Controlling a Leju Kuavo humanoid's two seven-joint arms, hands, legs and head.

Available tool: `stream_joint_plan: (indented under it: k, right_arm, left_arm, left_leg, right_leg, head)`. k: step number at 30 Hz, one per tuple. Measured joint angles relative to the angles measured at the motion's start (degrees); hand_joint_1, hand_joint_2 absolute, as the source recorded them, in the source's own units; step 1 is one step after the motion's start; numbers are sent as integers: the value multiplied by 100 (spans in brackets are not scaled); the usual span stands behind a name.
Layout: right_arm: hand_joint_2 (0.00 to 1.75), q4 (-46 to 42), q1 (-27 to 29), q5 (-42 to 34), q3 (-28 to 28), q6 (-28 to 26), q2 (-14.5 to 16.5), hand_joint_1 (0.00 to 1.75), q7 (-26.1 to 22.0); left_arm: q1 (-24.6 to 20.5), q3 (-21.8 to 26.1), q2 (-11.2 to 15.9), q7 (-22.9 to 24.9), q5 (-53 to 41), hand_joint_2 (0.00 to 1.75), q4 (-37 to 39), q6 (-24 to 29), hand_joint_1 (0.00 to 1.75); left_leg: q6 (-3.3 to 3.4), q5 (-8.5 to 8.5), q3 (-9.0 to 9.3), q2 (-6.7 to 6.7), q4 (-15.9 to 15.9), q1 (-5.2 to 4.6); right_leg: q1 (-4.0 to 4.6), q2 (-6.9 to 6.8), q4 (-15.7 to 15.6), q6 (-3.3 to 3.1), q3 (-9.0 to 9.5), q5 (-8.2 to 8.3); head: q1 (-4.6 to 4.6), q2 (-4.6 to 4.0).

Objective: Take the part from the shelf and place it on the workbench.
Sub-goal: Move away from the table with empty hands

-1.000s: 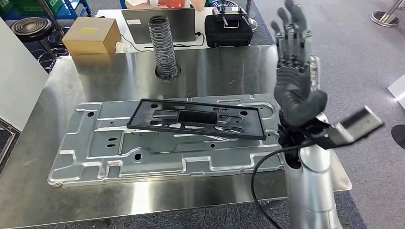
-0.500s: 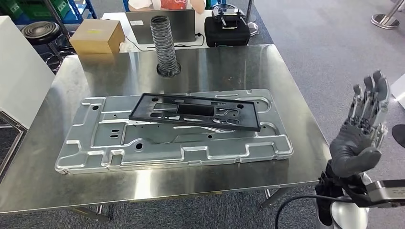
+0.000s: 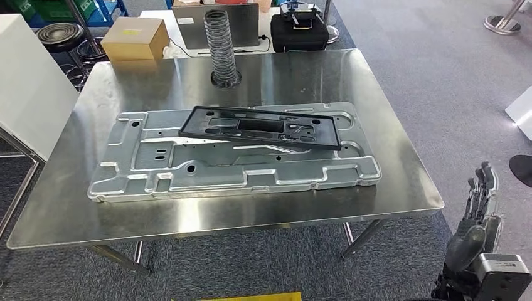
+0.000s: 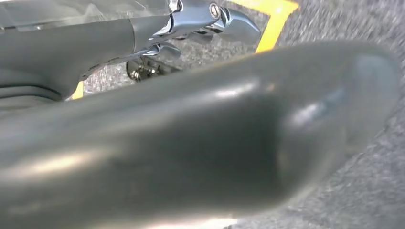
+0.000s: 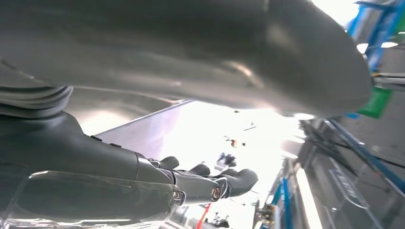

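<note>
Workbench [image 3: 389,182]: steel-topped table, the largest item, bare and reflective along its near and right margins.

Stamped metal panel [image 3: 157,182]: silver, ribbed, lying flat across the middle of the bench, long side running left to right.

Part [image 3: 201,130]: black rectangular frame with cut-outs, resting on the far half of the panel, its right end reaching toward the panel's far right corner. It touches no hand. Judged placed; the setting-down step looks complete.

Cardboard box [image 3: 135,36]: far left, beyond the bench edge.

Corrugated hose [image 3: 221,44]: grey, standing upright at the far middle of the bench.

Black case [image 3: 302,31]: far right of the hose, off the bench.

Right hand [image 3: 475,235]: low at the near right, well apart from the bench and below its edge, fingers loosely extended and slightly apart, holding nothing.

Left hand [image 4: 191,138]: seen close and blurred over grey carpet, with nothing visible in its grasp; whether the fingers are spread or curled cannot be told.

Step in hand: retreat after release. The next move probably calls only for letting the arm hang clear of the bench edge.
</note>
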Motion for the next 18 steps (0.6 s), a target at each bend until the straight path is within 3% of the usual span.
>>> stream_joint_plan:
  k: [1,3,4,6,9,11,13,15,16,17,18]
  right_arm:
    - [0,39,36,64,-34,-24,4,0,20]
    - [0,126,77,215,-101,-55,16,0,85]
    - [0,157,85,277,-123,-60,22,0,115]
    - [0,192,96,348,-144,-60,30,0,155]
    - [0,280,118,473,-193,-61,43,0,218]
    - [0,449,145,613,-303,-65,72,0,271]
    - [0,572,160,665,-393,-69,102,0,278]
    - [0,622,168,694,-430,-69,125,0,289]
    - [0,644,168,740,-442,-61,137,0,317]
    - [0,672,169,817,-454,-44,152,0,368]
    - [0,719,172,933,-476,-20,176,0,435]
  left_arm:
    - [4,0,-2,-11,-5,0,0,-2,0]
    - [7,0,-3,-19,-22,0,0,-7,0]
    - [9,1,-3,-20,-30,0,0,-8,0]
    - [11,2,-3,-20,-39,0,0,-10,0]
    - [12,2,-3,-20,-46,0,0,-14,0]
    - [13,1,-4,-20,-52,0,0,-22,0]
    - [11,-1,-5,-20,-54,0,0,-31,0]
    - [20,0,-3,-20,-53,0,0,-32,0]
    - [31,1,-1,-19,-53,0,0,-32,0]
    - [42,1,0,-15,-52,0,0,-31,0]
    - [51,2,1,-8,-52,0,0,-31,0]
  left_leg:
    - [40,76,-58,14,-19,9]
    - [88,210,-210,37,-26,13]
    - [93,254,-266,40,-24,10]
    - [94,296,-320,44,-22,7]
    - [85,364,-412,48,-11,6]
    - [19,538,-684,50,73,1]
    - [-77,709,-884,49,135,-5]
    - [-151,798,-902,46,118,-2]
    - [-180,749,-928,43,149,10]
    - [-204,586,-975,39,264,18]
    - [-220,315,-1043,37,484,29]
  right_leg:
    - [-9,9,141,32,-58,-189]
    - [-33,22,729,89,-241,-786]
    - [-40,22,1010,108,-313,-1008]
    - [-44,22,1299,127,-379,-1187]
    - [-51,21,1551,145,-370,-1209]
    - [-62,26,831,122,360,-1048]
    - [-44,36,-136,31,1074,-895]
    - [-25,34,-200,-72,1044,-845]
    - [-29,24,-204,-121,1000,-789]
    - [-35,14,-211,-170,943,-722]
    - [-40,3,-218,-208,871,-652]
  head:
    - [13,0]
    - [41,0]
    - [48,0]
    - [45,0]
    - [50,1]
    - [55,0]
    - [53,1]
    - [60,1]
    - [67,1]
    - [58,0]
    - [45,0]
